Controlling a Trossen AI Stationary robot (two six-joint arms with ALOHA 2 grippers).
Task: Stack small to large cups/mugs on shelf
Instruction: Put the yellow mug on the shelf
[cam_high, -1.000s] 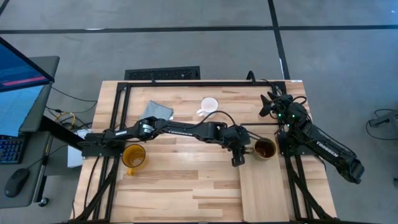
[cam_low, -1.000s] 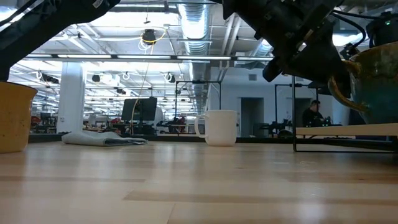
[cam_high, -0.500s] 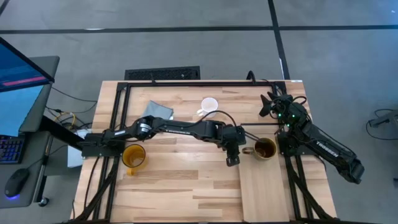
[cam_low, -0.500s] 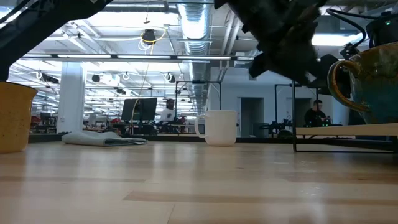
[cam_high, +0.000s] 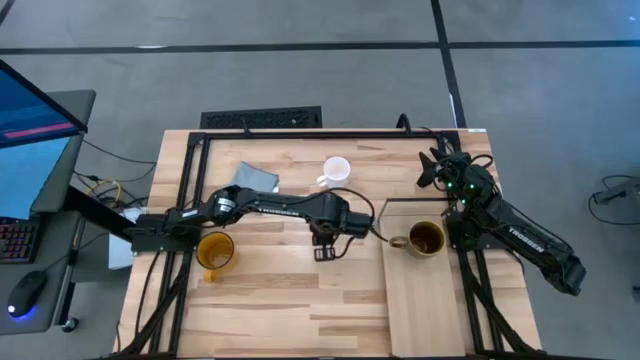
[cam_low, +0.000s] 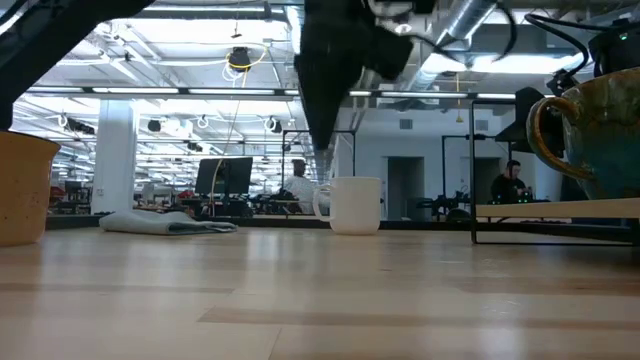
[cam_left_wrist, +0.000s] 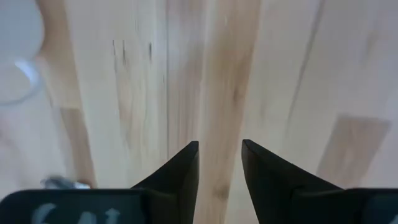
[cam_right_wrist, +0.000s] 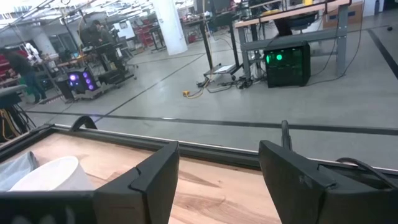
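The dark brown mug (cam_high: 425, 240) stands upright on the pale shelf board (cam_high: 425, 310), its handle (cam_high: 397, 242) toward the table's left; it also shows in the low view (cam_low: 600, 130). The white mug (cam_high: 336, 170) stands near the far edge. The yellow-orange mug (cam_high: 215, 250) stands at the left. My left gripper (cam_high: 325, 252) hovers open and empty over the table's middle, left of the shelf; in its wrist view (cam_left_wrist: 219, 146) bare planks lie below, with the white mug at the upper left edge. My right gripper (cam_right_wrist: 217, 149) is open and empty at the far right (cam_high: 430, 168).
A grey-blue cloth (cam_high: 252, 180) lies flat at the far left, left of the white mug. A dark metal frame (cam_high: 300, 135) runs along the table's far edge and sides. Bare planks (cam_high: 300, 310) lie between the yellow-orange mug and the shelf.
My left gripper has drawn away from beside the dark brown mug's handle and gone toward the table's left, to the table's middle. The brown mug has stayed upright on the shelf.
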